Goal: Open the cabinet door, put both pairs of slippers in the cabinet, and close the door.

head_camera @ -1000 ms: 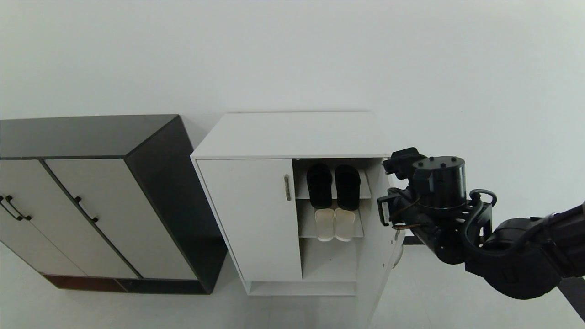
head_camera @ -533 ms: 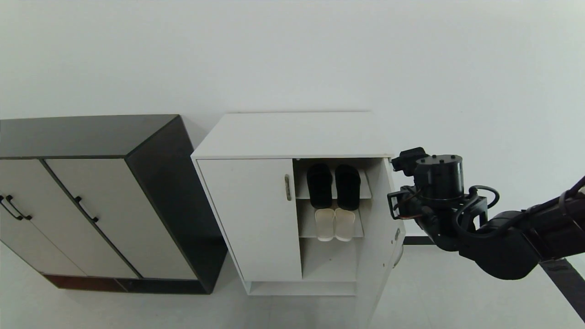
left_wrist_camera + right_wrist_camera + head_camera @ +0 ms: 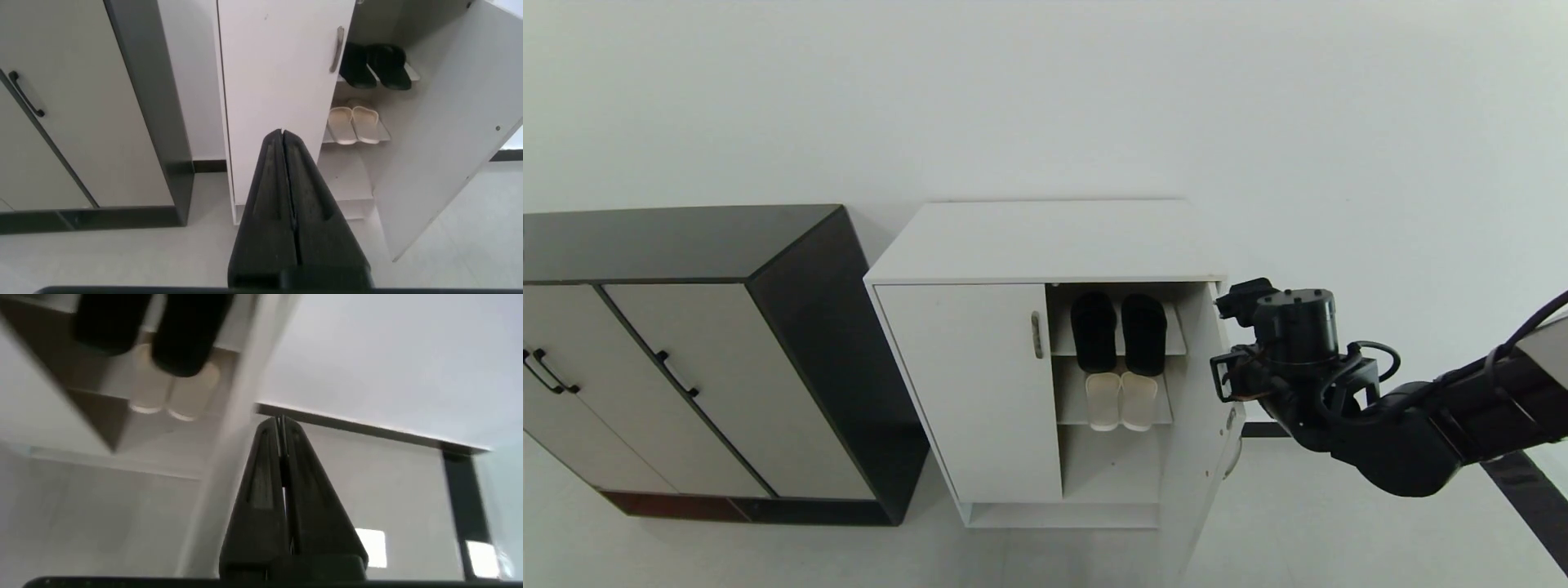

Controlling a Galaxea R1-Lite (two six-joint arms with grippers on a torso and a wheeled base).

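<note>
The white cabinet (image 3: 1045, 241) stands against the wall with its right door (image 3: 1205, 457) swung open and its left door (image 3: 964, 384) closed. A black pair of slippers (image 3: 1119, 331) lies on the top shelf, and a white pair (image 3: 1121, 400) on the shelf below. My right arm's wrist (image 3: 1294, 327) hangs just outside the open door's outer face. Its gripper (image 3: 282, 425) is shut and empty, close beside the door's edge (image 3: 237, 416). My left gripper (image 3: 282, 135) is shut and empty, held back from the cabinet, facing the closed door (image 3: 278, 65) and both pairs (image 3: 358, 124).
A dark cabinet (image 3: 686, 245) with three pale doors stands to the left of the white one, almost touching it. A black skirting board runs along the foot of the wall at the right. Open floor lies in front of both cabinets.
My right arm has shifted and sunk a little, but its wrist still overlaps the open door's edge. The cabinet and slippers have not moved.
</note>
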